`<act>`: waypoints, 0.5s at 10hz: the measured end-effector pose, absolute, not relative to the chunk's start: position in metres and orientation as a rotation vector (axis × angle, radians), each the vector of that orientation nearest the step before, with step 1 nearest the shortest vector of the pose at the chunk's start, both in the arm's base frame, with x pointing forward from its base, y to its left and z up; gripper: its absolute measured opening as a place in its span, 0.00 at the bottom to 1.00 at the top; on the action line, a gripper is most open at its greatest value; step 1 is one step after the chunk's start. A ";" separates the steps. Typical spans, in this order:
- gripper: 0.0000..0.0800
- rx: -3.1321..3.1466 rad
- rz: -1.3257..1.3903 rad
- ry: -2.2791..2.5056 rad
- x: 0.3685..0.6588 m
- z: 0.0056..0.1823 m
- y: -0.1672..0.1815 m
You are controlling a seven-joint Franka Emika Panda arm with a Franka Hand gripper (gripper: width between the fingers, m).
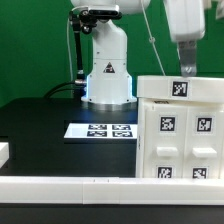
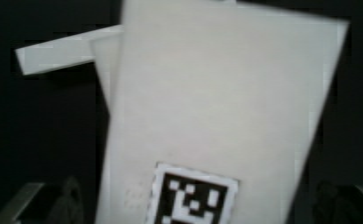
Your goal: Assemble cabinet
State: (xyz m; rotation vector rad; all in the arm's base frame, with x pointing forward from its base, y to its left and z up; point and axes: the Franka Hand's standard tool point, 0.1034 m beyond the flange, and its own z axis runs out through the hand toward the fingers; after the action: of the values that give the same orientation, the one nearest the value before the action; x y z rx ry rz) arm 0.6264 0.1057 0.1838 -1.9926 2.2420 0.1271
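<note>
backdrop: green curtain behind, black table [image 1: 40,125] under everything.
cabinet [image 1: 180,130]: big white tagged shell, near right of the exterior view, standing on the table; top face tilts a bit. In the wrist view its panel [image 2: 204,110] fills the picture, long axis running away from the camera.
arm: I see the base far centre, wrist coming down from top right.
marker board [image 1: 100,131]: flat, mid-table, left of the cabinet, apart from it.
gripper [image 1: 187,67]: directly above the cabinet's top edge, close to it; contact I can't confirm.
fingers [image 2: 62,197]: dark tips either side of the panel, so spread, straddling it, I judge.
key relation: cabinet lies straight below the gripper; the fingers look already down at the panel edge.
</note>
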 end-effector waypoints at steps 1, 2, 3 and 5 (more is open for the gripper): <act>0.81 -2.052 0.116 2.185 0.627 0.182 0.105; 0.81 -2.128 0.110 2.110 0.627 0.181 0.105; 0.81 -2.203 0.102 2.028 0.627 0.181 0.105; 0.81 -2.474 0.157 1.755 0.621 0.186 0.112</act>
State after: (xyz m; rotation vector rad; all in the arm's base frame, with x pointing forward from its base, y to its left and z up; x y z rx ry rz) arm 0.6212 0.1116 0.1858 -2.4737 1.7549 0.1574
